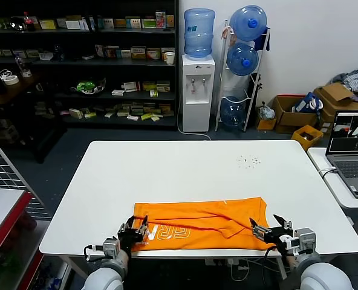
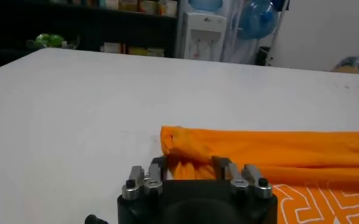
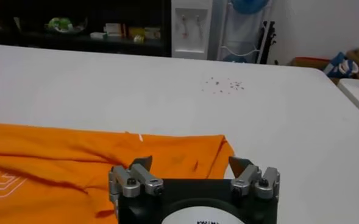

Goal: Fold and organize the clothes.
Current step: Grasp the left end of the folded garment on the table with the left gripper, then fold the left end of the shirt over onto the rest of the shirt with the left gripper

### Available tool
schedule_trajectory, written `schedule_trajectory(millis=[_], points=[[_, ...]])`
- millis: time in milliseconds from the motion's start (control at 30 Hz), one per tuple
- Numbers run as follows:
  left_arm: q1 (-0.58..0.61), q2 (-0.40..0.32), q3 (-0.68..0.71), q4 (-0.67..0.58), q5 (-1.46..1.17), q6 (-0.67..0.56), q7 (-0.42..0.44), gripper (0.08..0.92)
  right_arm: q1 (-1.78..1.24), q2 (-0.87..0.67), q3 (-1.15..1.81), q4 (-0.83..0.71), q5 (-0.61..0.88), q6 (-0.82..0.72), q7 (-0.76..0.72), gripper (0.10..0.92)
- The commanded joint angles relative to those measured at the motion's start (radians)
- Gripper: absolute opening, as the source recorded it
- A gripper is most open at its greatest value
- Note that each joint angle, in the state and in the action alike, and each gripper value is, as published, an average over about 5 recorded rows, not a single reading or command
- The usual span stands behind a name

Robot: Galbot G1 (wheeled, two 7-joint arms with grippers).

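Orange cotton lies in a long folded band near the front edge of the white surface [image 1: 167, 175]: my T-shirt [image 1: 209, 223], white lettering showing on its lower left part. My left end effector [image 1: 135, 231] sits at the shirt's left end, fingers apart with bunched fabric between them in the left wrist view, though I cannot tell whether they are pressing on it. My right end effector [image 1: 268, 231] sits at the right end, fingers spread wide around the corner of the cloth, gripping nothing.

I judge the next fold depends on both ends being taken evenly. The risks from here: the left fingers could catch only the top layer of that crumpled bunch, so the lower layers stay behind and the fold skews. The right fingers could close beside the hem and lift nothing. Since the shirt lies so close to the front edge, any drag toward me could pull it off the surface.
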Motion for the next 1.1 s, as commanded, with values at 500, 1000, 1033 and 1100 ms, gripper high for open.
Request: schedule_trajectory(millis=[500, 1000, 1033, 1100], points=[[0.016, 0.026, -0.006, -0.118, -0.006, 0.016, -0.051, 0.111, 0.008, 0.011, -0.007, 0.003, -0.009, 0.011, 0.001, 0.823], [0.157, 0.448, -0.302, -0.162, -0.227, 0.066, -0.077, 0.107, 0.091, 0.030, -0.065, -0.007, -0.017, 0.026, -0.002, 0.823], [0.174, 0.468, -0.332, -0.150, -0.233, 0.064, -0.074, 0.107, 0.094, 0.030, -0.067, -0.008, -0.018, 0.028, -0.004, 0.823], [0.202, 0.511, -0.384, -0.122, -0.245, 0.058, -0.067, 0.107, 0.100, 0.033, -0.073, -0.011, -0.023, 0.033, -0.006, 0.823]])
